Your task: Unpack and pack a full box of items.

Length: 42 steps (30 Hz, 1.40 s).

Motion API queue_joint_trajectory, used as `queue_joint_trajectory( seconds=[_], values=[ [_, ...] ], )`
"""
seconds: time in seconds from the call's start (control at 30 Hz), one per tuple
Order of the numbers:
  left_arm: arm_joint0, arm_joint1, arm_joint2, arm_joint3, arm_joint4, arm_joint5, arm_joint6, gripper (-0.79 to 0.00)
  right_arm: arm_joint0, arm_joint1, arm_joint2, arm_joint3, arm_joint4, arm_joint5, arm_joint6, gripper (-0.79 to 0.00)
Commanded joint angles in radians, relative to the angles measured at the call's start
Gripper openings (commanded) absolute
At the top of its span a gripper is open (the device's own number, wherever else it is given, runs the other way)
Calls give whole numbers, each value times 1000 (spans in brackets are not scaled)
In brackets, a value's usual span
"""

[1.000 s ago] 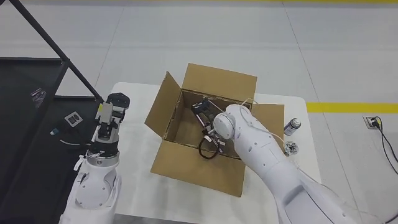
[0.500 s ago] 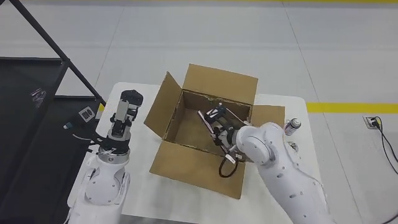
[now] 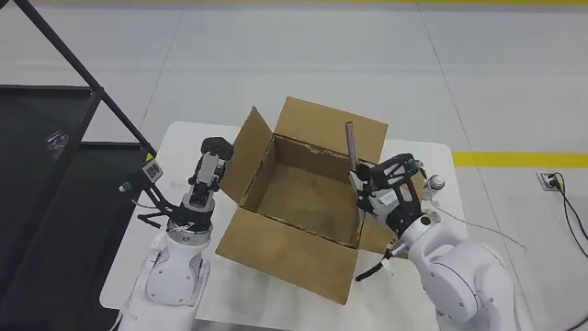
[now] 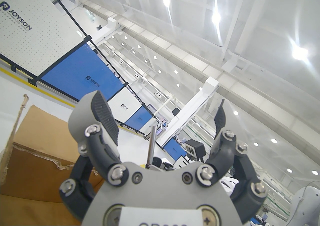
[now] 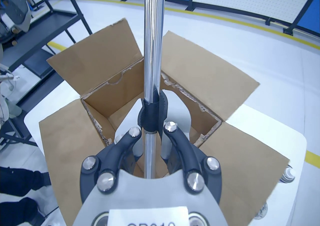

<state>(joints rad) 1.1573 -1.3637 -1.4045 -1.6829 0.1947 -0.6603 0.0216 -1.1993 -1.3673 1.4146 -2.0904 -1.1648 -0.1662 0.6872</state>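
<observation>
- Brown cardboard box (image 3: 276,248): stood upright, all four flaps spread open.
- Shiny metal rod (image 3: 350,142): held upright, tilted slightly, over the box's right edge.

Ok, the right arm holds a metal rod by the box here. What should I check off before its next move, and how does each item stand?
1. Grip: right gripper shut on the metal rod, pads around its lower part: ok.
2. Rod's lower end clear of the box rim: cannot tell.
3. Box floor bare where it shows: ok.
4. Other arm: left gripper open, empty, at the box's opposite flap: ok.
5. Set-down room: a can and a small round piece crowd the table beside the right arm: not ok.
</observation>
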Motion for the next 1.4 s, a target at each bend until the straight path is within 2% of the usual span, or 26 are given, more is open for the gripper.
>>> queue_joint_trajectory(
  seconds=[0.0,0.23,0.4,0.5,0.57,0.7,0.93,1.23,1.3,1.37],
  values=[
    [-1,-2,13,1,8,6,4,0,-50,5,60,-47,15,15,-5,-785],
    [-46,-12,76,22,34,30,3,0,-235,20,287,-137,108,48,10,-785],
    [-95,-20,120,60,46,41,6,0,-351,26,423,-76,192,55,6,-785],
    [-119,-26,146,82,56,48,11,0,-378,31,469,5,214,57,18,-785],
    [-134,-29,161,95,61,50,14,0,-358,36,476,80,240,38,54,-785],
    [-156,-37,189,115,75,57,26,0,-257,46,466,277,234,65,122,-785],
    [-161,-44,206,129,102,63,55,0,-129,63,460,552,288,1,128,-785],
    [-153,-50,213,119,127,72,74,0,-60,81,441,666,273,2,140,-785],
    [-152,-50,213,118,130,71,75,0,-50,84,435,681,272,4,140,-696],
    [-149,-51,212,117,134,71,76,0,-42,87,428,692,270,7,140,-680]
  ],
)
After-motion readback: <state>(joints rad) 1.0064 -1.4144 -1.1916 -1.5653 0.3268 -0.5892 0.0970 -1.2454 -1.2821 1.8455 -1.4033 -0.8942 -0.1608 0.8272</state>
